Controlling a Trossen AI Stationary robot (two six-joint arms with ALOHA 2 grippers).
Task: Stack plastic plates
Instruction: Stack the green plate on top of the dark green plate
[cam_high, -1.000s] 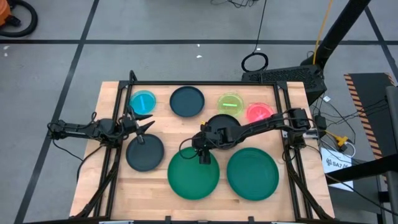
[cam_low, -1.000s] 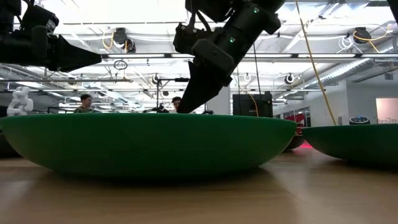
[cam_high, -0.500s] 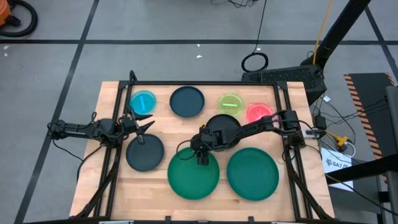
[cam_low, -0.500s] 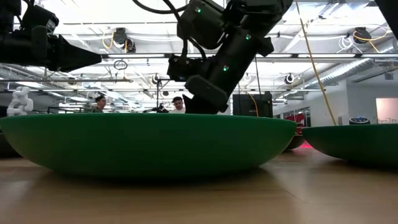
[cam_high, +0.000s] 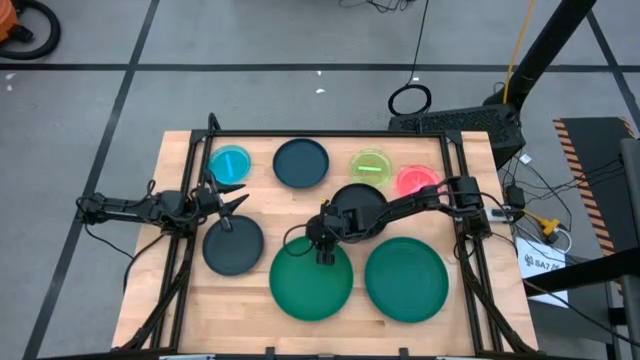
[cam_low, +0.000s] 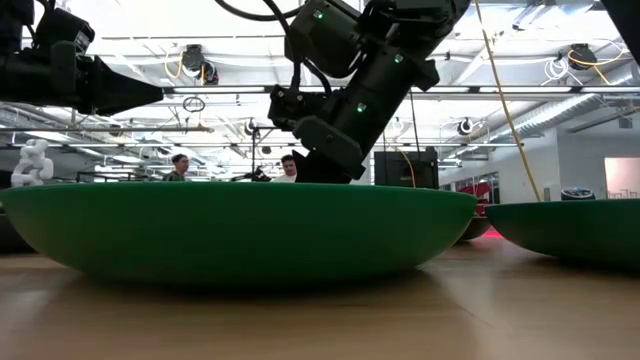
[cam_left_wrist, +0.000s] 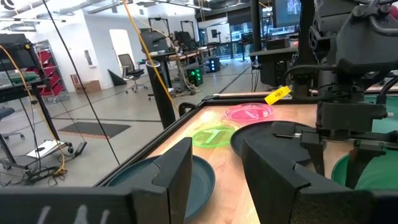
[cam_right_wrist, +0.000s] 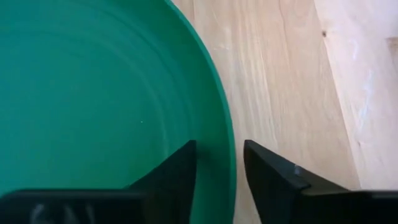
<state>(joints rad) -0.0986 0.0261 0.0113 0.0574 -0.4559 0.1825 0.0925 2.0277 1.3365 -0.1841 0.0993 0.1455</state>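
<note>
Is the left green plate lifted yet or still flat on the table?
Flat: the left green plate rests on the table; right gripper straddles its rim.

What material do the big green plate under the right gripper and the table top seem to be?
Green plate: probably plastic, smooth with a slight sheen, even colour and faint rings. Table top: light wood, matte, with visible grain lines and board seams.

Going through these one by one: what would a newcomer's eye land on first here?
The right gripper, down at the far rim of the left-hand large green plate at the table's front, its jaws straddling that rim. Next, the colourful row along the far edge: blue plate, lime green plate and pink plate. The left gripper waits at the table's left.
</note>
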